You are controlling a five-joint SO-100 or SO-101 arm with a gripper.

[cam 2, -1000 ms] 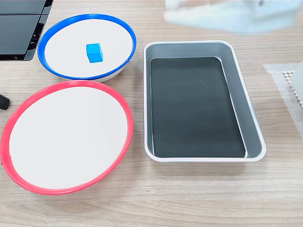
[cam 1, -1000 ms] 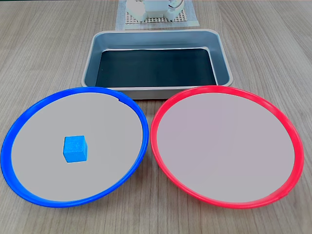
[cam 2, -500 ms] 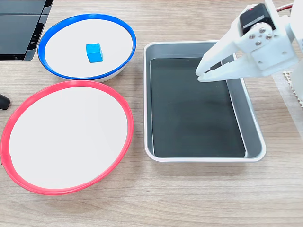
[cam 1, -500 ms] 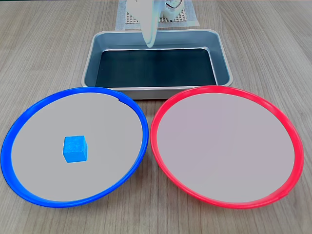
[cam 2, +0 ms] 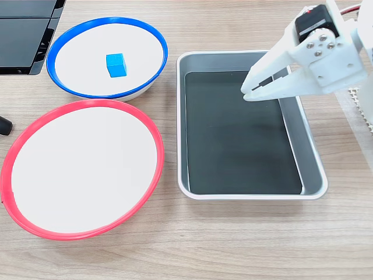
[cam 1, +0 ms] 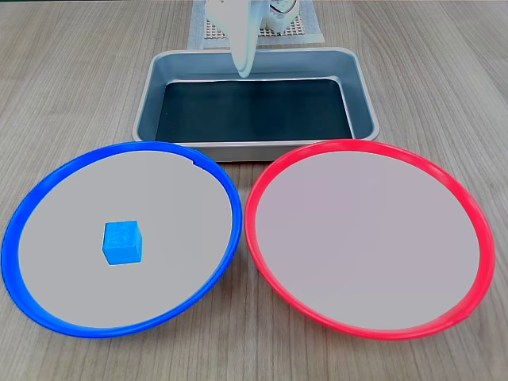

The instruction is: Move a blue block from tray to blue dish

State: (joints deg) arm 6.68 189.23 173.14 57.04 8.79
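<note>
My end effector [cam 2: 247, 93] hangs over the tray [cam 2: 310, 157], fingers nearly pressed together and holding nothing. The block [cam 1: 122, 242] already lies in the blue dish [cam 1: 48, 186], near the surface's centre, so the task looks done; I judge the best move is to lift clear without touching the tray wall. I count one block, one tray, one blue dish, one red dish [cam 1: 365, 151].
</note>
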